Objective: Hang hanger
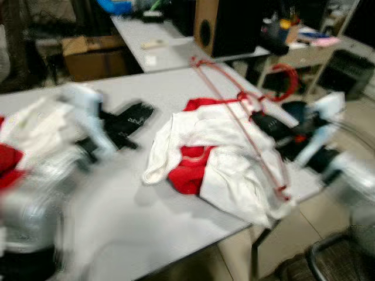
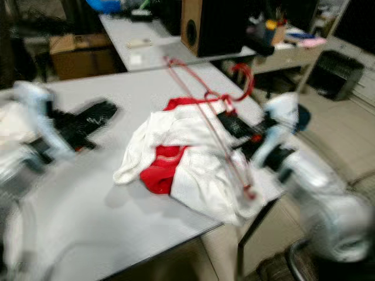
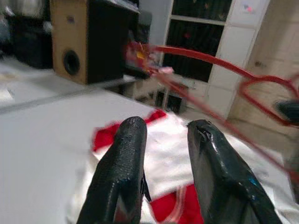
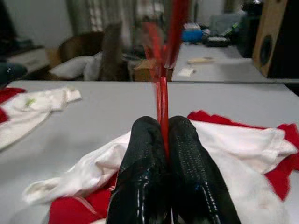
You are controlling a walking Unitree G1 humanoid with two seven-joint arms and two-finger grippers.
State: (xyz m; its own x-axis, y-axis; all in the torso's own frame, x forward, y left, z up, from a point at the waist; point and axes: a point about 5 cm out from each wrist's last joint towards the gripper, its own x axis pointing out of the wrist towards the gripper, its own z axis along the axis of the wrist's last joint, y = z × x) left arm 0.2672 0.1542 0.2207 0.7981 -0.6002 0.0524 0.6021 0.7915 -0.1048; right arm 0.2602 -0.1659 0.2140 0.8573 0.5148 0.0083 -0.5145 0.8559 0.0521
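One thin red hanger [image 2: 202, 108], jaws clamping it

The two eye views look down from the head onto the grey table [image 1: 176, 222]. Both wrist views look low across its white-and-red garment [image 3: 163, 163].

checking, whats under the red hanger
The hanger is held above a white and red garment heaped on the table, pinched in the right tool. The table beneath the heap is covered.
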